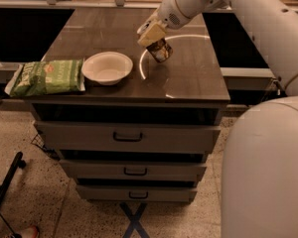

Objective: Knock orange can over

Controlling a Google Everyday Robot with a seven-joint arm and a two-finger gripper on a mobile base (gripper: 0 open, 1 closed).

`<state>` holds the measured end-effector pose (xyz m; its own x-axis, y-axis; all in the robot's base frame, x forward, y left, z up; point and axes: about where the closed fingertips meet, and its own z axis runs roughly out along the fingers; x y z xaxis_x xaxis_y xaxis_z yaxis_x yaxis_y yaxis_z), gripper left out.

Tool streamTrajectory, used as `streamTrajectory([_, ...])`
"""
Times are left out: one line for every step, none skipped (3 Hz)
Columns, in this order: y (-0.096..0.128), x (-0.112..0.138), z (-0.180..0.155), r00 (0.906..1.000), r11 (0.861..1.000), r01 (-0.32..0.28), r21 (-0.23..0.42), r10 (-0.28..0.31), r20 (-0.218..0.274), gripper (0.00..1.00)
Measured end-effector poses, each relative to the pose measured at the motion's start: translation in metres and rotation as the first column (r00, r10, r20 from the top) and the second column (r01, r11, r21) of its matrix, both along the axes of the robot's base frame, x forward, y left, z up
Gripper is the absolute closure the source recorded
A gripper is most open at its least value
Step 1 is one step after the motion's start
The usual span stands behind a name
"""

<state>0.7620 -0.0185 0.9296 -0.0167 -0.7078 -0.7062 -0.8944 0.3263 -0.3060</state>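
Camera view of a dark brown wooden tabletop (188, 78) on a grey cabinet with three handled drawers (128, 137), standing on a speckled floor. The robot's white arm (248, 14) reaches in from the upper right and ends in a cream-coloured two-finger gripper (151, 33) over the middle of the tabletop. The gripper sits against the upper end of the small orange can with a brownish-orange and gold mottled label (160, 52). The gripper clasps the can.

The can is tilted, with its top leaning toward the upper left under the gripper and its lower end toward the tabletop. It appears just inside a bright ring-shaped reflection (141, 66) on the surface.

A round white bowl (108, 67) stands upright to the left of the can, near it but apart. A green snack bag (47, 77) lies flat at the left edge, just beside the bowl and overhanging the tabletop. The robot's white body (268, 172) fills the lower right.
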Motion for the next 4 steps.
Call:
streamTrajectory([-0.031,0.005,-0.003,0.9986,0.992,0.044,-0.120,-0.047,-0.022,1.00])
streamTrajectory([-0.052,0.004,-0.010,0.9961,0.970,0.063,-0.235,-0.076,-0.045,1.00])
streamTrajectory([-0.056,-0.003,-0.029,0.9921,0.938,0.035,-0.344,-0.074,-0.101,0.87])
streamTrajectory([-0.045,-0.017,-0.058,0.9793,0.912,-0.045,-0.408,-0.040,-0.199,0.63])
